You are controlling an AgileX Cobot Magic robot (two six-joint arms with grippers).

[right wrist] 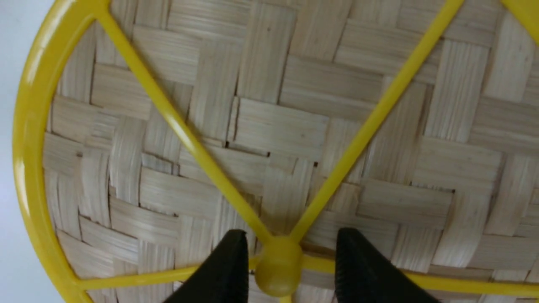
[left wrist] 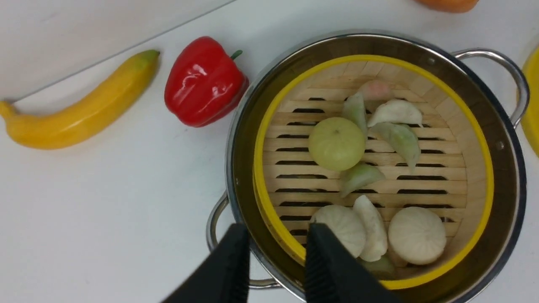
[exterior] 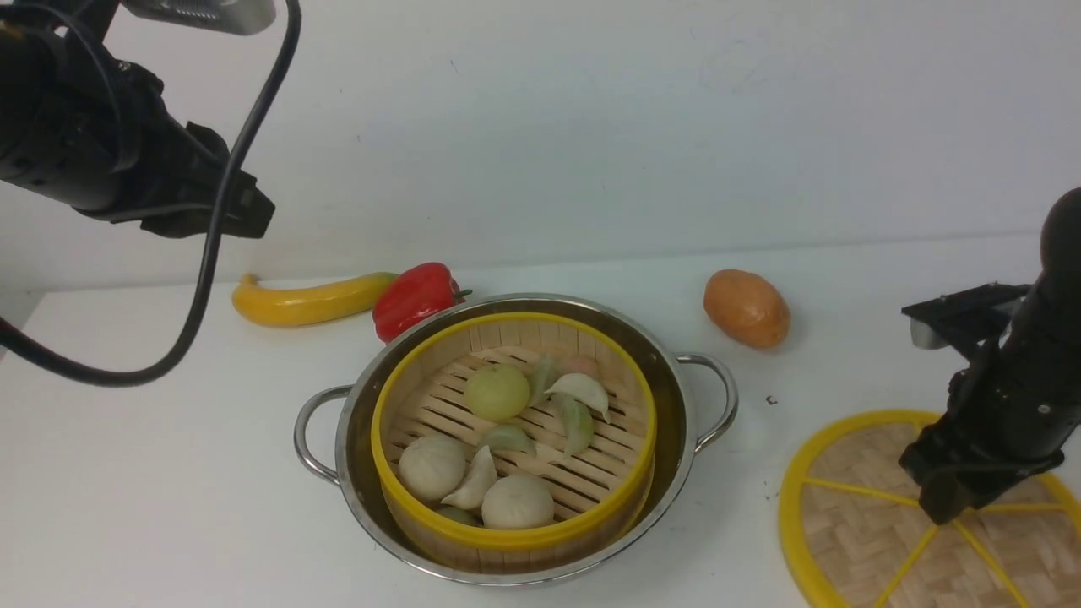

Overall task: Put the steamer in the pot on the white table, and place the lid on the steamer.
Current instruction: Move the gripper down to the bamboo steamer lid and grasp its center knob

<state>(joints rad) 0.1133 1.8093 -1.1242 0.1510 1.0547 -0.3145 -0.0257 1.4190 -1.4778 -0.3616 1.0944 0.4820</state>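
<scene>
The steamer (exterior: 507, 535), a bamboo basket with yellow rim holding buns and dumplings, sits inside the steel pot (exterior: 681, 382) in the middle of the white table (exterior: 169, 481). My left arm is raised at the upper left. Its gripper (left wrist: 278, 228) hangs open high to the left of the pot, holding nothing. The lid (exterior: 844, 523) lies flat on the table at the right front. My right gripper (exterior: 946, 507) is down over it. In the right wrist view the gripper (right wrist: 292, 232) stands open on the lid (right wrist: 294, 126), one finger each side of the yellow centre knob (right wrist: 278, 266).
A yellow banana (exterior: 312, 300) and a red pepper (exterior: 414, 300) lie behind the pot on the left. An orange-brown potato (exterior: 746, 308) lies behind it on the right. A white wall closes off the far edge of the table.
</scene>
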